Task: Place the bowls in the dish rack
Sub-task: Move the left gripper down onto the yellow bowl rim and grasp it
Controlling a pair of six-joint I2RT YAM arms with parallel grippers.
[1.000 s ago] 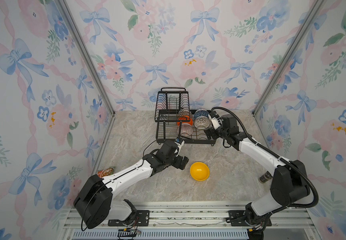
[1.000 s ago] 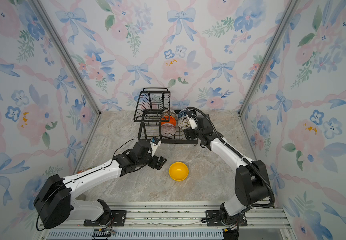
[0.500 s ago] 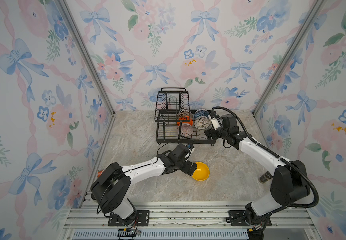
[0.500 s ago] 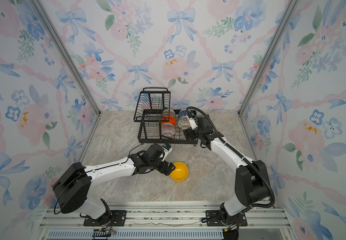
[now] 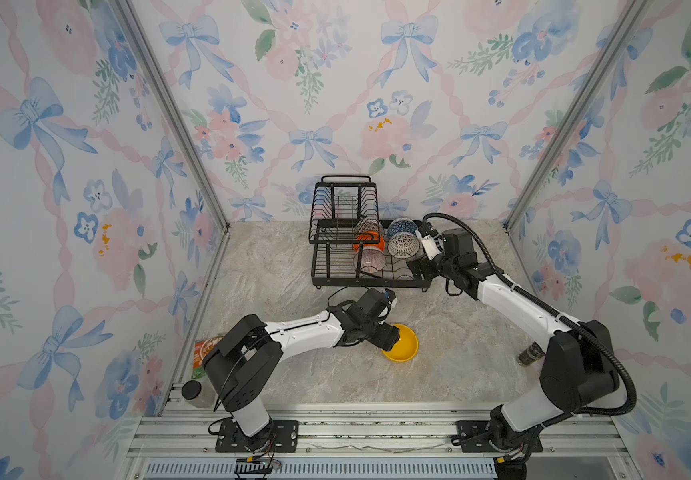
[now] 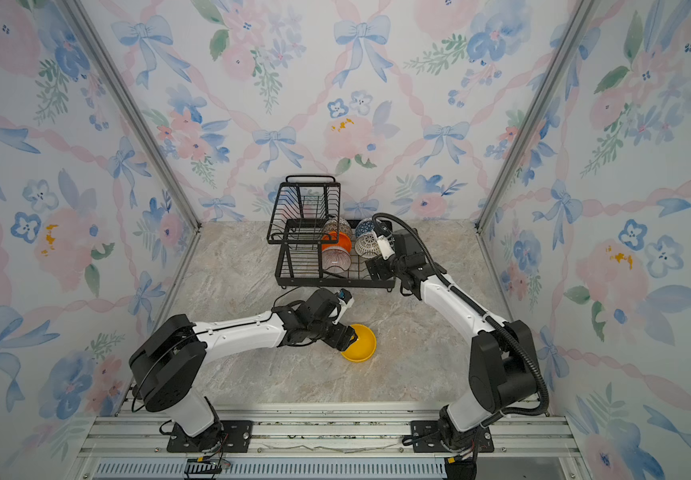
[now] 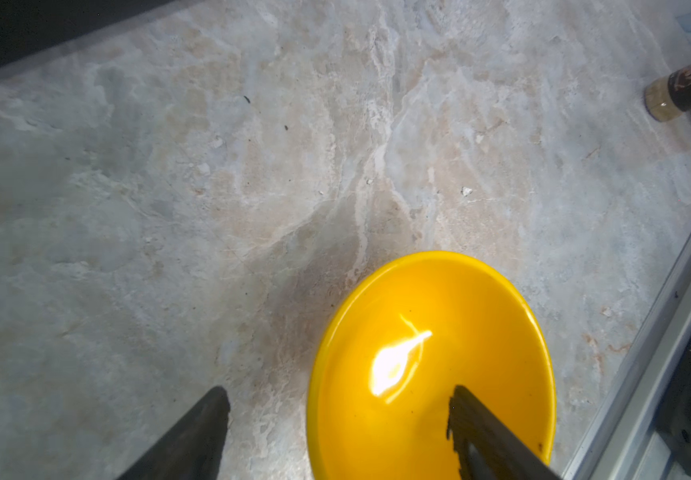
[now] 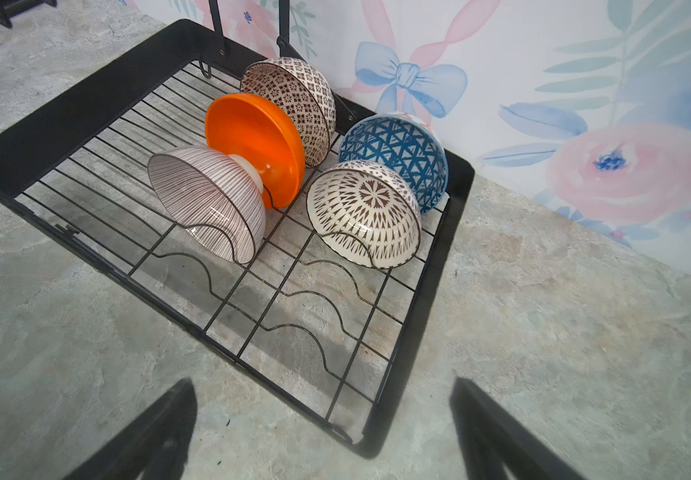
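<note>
On marble tabletop point(image 5: 277, 266), before dish rack point(image 5: 372, 286): five bowls point(image 8: 260, 145) racked on edge, yellow bowl point(image 5: 404, 347) apparently last left out. Left gripper point(image 7: 339, 397) fingers apart, straddling its rim, not yet clamped; right gripper point(image 8: 323, 390) spread wide, empty, beside rack.

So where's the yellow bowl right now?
In both top views the yellow bowl sits on the table near the middle, in front of the dish rack. The left gripper has its open jaws astride the bowl's rim.
</note>
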